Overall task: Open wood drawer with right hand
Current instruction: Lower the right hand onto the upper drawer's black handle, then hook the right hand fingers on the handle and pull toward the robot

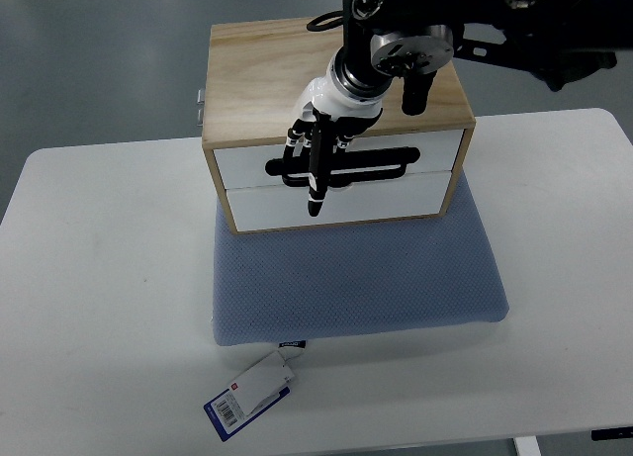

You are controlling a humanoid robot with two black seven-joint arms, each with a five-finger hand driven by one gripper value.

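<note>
A light wood box (pixel 257 70) with two white drawer fronts stands on a blue-grey cushion (pixel 356 278). The upper drawer (pixel 435 154) has a black slot handle (pixel 381 167) and sits flush with the box. The lower drawer (pixel 396 199) is flush too. My right hand (pixel 316 174) comes down from the black arm (pixel 465 21) at the top right, over the box's front edge. It is open, and its black-and-white fingers (pixel 316 194) point down at a slant across the left part of the slot. The longest fingertip reaches the lower drawer's front. The left arm does not show.
The cushion lies on a white table (pixel 99 278). A tag with a barcode (pixel 249 395) hangs from the cushion's near edge. A small metal fitting (pixel 200 105) sticks out from the box's left side. Grey floor lies beyond the table.
</note>
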